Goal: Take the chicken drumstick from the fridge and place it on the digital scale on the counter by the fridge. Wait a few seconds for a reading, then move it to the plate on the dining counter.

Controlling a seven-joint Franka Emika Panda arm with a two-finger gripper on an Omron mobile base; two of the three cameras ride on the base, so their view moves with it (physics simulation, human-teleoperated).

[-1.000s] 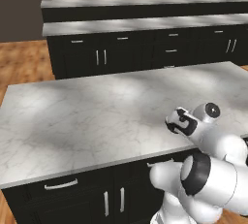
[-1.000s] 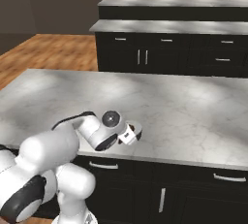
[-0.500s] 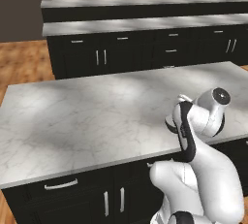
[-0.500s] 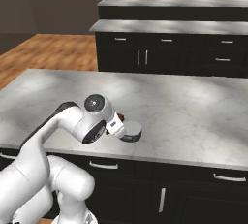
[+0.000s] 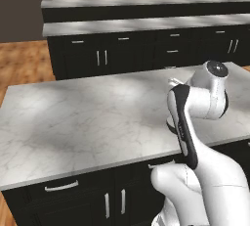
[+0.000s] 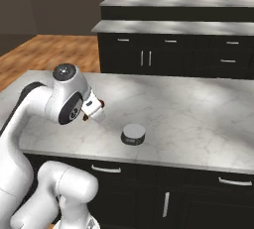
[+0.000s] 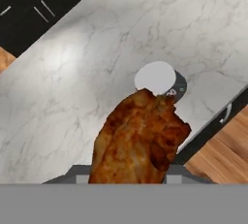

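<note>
The chicken drumstick [image 7: 140, 140], a glossy reddish-brown lump, sits close under the hand camera and hides the fingertips of my gripper [image 7: 131, 175], which is shut on it. Below and just beyond it, the digital scale [image 7: 157, 77] is a small round grey disc near the front edge of the marbled counter [image 7: 72, 72], and its top is bare. In the right base view my gripper [image 6: 95, 112] hangs above the counter [image 6: 198, 119], up and to the left of the scale [image 6: 133, 133]. The fridge, the plate and the dining counter are out of view.
Black cabinets with silver handles [image 6: 105, 169] run under the counter's front edge. Two more marbled tops over black cabinets [image 5: 141, 24] stand behind, across a strip of wooden floor [image 5: 24, 63]. My white arm [image 5: 195, 122] rises in front of the counter's right part.
The hand has risen and drawn back from the scale, carrying the drumstick, so the scale's top now shows bare. The arm's elbow has swung downward.
</note>
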